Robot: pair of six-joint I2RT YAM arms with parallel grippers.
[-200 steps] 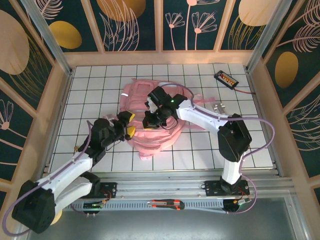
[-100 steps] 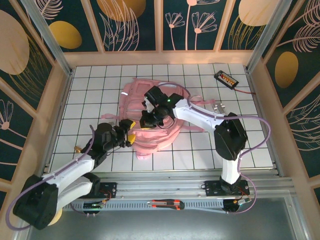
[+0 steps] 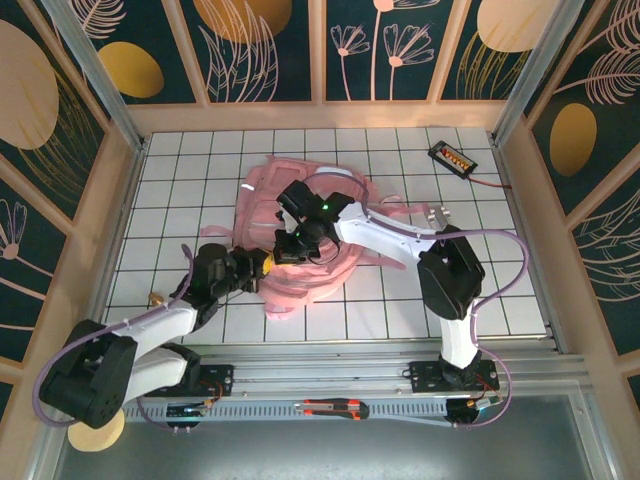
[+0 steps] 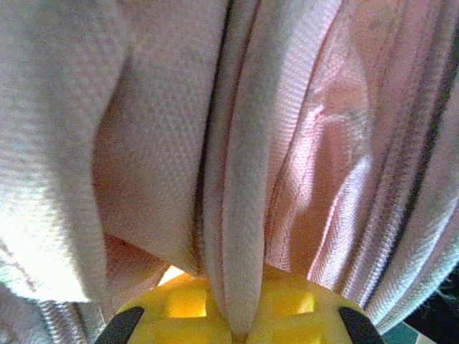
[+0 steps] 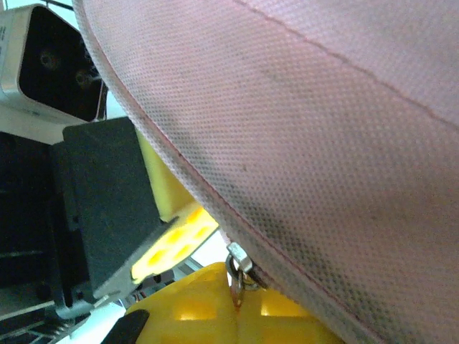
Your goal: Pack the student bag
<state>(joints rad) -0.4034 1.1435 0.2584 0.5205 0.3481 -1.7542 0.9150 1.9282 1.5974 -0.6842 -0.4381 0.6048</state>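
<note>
A white gridded tabletop [image 3: 180, 180] is seen from above, walled by wooden-framed panels. The student bag [image 3: 262, 195], a large pink fabric backpack, is laid crumpled at the middle of the tabletop, with a strap trailing towards the right. Both arms are reached over it and are met at its near-left edge.

The left gripper [image 3: 262, 264] is pressed against that edge. In the left wrist view a fold of the pink weave [image 4: 165, 143] is pinched between its 2 yellow fingers [image 4: 179, 308], so the jaws are clenched on the bag. The right gripper [image 3: 285, 250] is set just beside it, on top of the fabric.

A small black device [image 3: 452, 157] with an orange face is placed at the far right corner, well apart from the bag. An orange-and-black utility knife [image 3: 335, 408] is laid on the slotted rail between the arm bases.

In the right wrist view a small metal zipper pull [image 5: 238, 272] is hung from the bag's seam and is grasped between the closed yellow jaws.
</note>
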